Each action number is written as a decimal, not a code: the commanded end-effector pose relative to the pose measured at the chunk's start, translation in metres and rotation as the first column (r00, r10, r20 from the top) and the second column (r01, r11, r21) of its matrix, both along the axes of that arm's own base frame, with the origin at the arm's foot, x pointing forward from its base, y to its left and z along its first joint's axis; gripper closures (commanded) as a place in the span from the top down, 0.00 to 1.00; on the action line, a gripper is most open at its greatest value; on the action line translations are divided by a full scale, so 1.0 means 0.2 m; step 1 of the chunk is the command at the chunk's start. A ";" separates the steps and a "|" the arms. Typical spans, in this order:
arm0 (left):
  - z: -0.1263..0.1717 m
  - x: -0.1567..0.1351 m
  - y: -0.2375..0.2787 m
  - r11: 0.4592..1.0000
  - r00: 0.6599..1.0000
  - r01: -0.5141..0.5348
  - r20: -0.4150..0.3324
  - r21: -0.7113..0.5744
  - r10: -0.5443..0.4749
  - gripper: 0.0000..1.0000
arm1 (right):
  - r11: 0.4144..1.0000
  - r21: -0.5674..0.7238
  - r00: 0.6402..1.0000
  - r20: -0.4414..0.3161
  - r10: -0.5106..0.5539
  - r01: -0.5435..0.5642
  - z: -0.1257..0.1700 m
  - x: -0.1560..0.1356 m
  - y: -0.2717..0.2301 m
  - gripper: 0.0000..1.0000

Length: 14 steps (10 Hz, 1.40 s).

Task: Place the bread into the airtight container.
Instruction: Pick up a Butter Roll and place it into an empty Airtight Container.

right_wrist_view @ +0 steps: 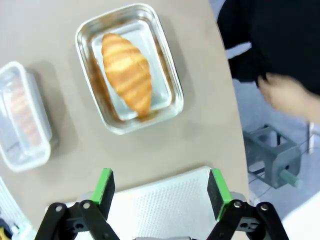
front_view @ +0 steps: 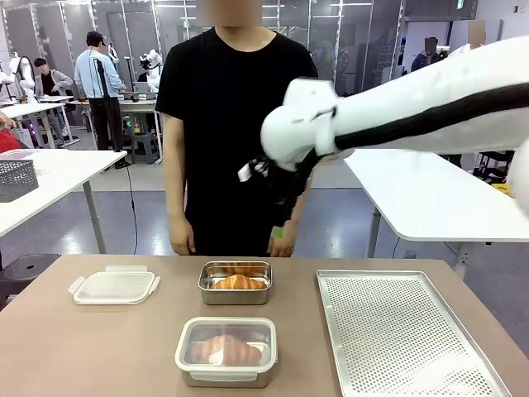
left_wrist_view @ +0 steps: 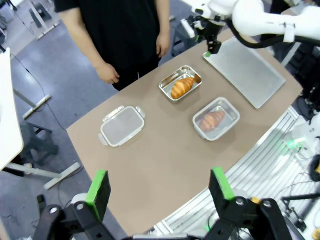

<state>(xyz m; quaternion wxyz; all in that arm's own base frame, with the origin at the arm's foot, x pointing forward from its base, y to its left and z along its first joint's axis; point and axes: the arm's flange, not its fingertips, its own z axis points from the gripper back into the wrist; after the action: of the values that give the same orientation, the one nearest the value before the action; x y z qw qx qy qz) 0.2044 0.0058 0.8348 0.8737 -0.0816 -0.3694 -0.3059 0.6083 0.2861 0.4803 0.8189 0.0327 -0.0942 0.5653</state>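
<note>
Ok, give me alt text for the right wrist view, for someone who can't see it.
A croissant lies in an open metal container on a brown table, seen from above past the right end effector, open and empty. A lidded container sits at the left edge, a perforated tray below, and a person's hand at right.

Perforated tray (front_view: 405, 331) cut off at bottom edge; lidded container's bread (front_view: 225, 350) blurred.
</note>
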 end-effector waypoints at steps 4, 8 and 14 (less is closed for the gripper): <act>0.00 0.00 0.00 1.000 1.000 0.009 0.001 -0.001 -0.009 1.00 | 0.972 0.078 0.968 0.100 -0.228 0.221 0.43 -0.52 -0.74 0.93; 0.00 0.00 0.00 1.000 1.000 0.009 0.001 -0.001 -0.009 1.00 | 0.902 0.133 0.889 0.161 -0.429 0.411 0.93 -1.04 -1.06 0.93; 0.00 0.00 0.00 1.000 1.000 0.009 0.001 -0.001 -0.009 1.00 | 0.758 0.209 0.758 0.100 -0.645 0.618 1.51 -1.51 -1.15 0.93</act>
<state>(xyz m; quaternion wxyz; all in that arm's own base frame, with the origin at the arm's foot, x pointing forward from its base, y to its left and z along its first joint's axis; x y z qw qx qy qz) 0.2044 0.0058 0.8348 0.8737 -0.0816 -0.3694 -0.3058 0.3040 0.0491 0.7763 0.9378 0.0095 -0.2194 0.2689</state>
